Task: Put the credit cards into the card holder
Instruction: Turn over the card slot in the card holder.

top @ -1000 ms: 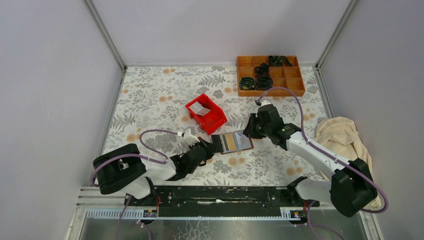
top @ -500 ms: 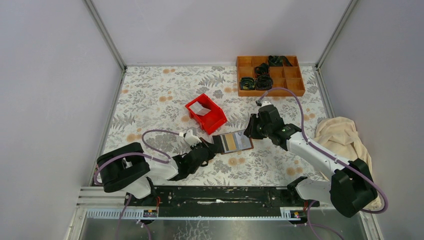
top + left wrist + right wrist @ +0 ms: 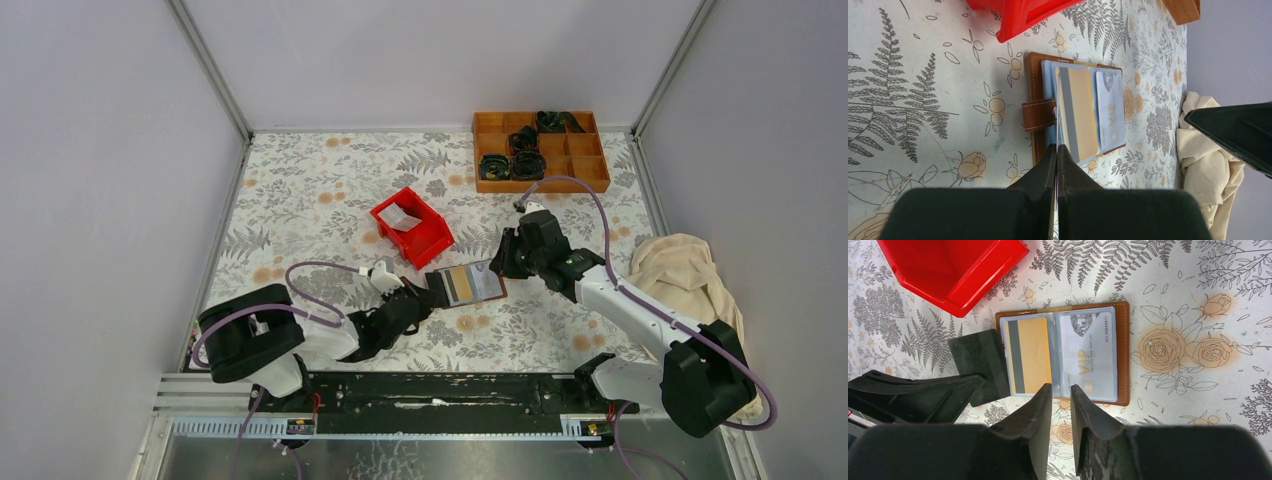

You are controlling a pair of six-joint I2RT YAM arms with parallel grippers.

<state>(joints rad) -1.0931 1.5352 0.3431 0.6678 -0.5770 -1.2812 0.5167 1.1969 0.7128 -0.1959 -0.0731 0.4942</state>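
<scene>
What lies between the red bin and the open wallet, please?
Nothing: only a bare strip of flowered table cover separates the bin from the wallet, clearest in the right wrist view.

red bin: mid-table, white slip inside | orange tray: far right | beige cloth: right edge

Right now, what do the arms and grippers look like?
The left arm and right arm match: white links, bulky black joint housings, a lilac cable looping over each. Both the left gripper and right gripper have two matte black wedge-shaped fingers.
</scene>
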